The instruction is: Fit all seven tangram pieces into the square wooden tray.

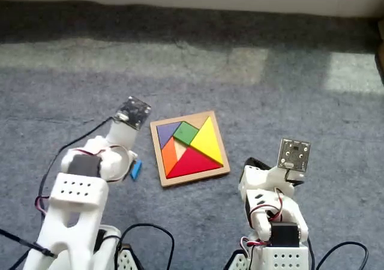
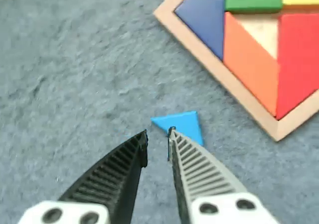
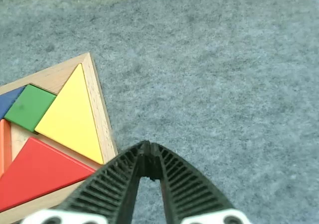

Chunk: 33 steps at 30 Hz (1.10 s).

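Closest are the left arm (image 1: 78, 192) and right arm (image 1: 273, 216), one on each side of the tray (image 1: 195, 175). Grey carpet (image 1: 270, 90) lies under it all. Inside the tray sit a yellow triangle (image 1: 208, 143), red triangle (image 1: 193, 161), orange piece (image 1: 170, 156), dark blue piece (image 1: 165, 134) and green square (image 1: 186, 133), with two bare gaps (image 2: 264, 30). The right end effector (image 3: 148, 157), near the tray's edge by the yellow triangle, is squeezed shut on nothing. The left end effector (image 2: 157, 143) is a little open, tips at the small blue triangle (image 2: 182, 124) just outside the tray.

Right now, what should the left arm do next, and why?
Probably lower the left end effector around the blue triangle: it hangs open at the piece's edge, the piece lies outside the tray, and the tray has bare gaps.
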Tool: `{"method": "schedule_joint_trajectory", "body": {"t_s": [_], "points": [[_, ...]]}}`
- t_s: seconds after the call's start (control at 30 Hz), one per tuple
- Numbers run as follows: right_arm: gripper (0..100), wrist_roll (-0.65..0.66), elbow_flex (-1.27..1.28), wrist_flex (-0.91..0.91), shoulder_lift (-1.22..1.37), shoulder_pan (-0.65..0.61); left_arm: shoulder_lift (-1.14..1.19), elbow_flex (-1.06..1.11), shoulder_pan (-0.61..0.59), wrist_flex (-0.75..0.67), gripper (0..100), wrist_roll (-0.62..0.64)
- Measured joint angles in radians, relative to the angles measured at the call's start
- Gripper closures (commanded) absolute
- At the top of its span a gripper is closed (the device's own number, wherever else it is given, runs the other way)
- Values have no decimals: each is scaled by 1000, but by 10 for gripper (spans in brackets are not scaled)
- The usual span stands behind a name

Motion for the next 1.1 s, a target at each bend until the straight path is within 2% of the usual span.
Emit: {"method": "schedule_joint_trajectory", "body": {"t_s": [0.2, 0.37, 0.47, 0.57, 0.7, 0.83, 1.1], "points": [[993, 0, 0, 0, 0, 0, 0, 9, -281, 51, 906, 18], [992, 0, 0, -60, 0, -3, 0, 126, -443, -71, 908, 29], [992, 0, -2, -41, 0, -43, 0, 126, -512, -107, 909, 86], [992, 0, -84, 23, 0, -112, 0, 126, -534, -115, 909, 152], [991, 21, -238, 61, 5, -229, 0, 126, -542, -115, 909, 167], [989, 44, -342, 61, 141, -315, 0, 126, -568, -115, 908, 172], [817, 51, -595, 28, 615, -488, 0, 126, -605, -115, 906, 172]]}}
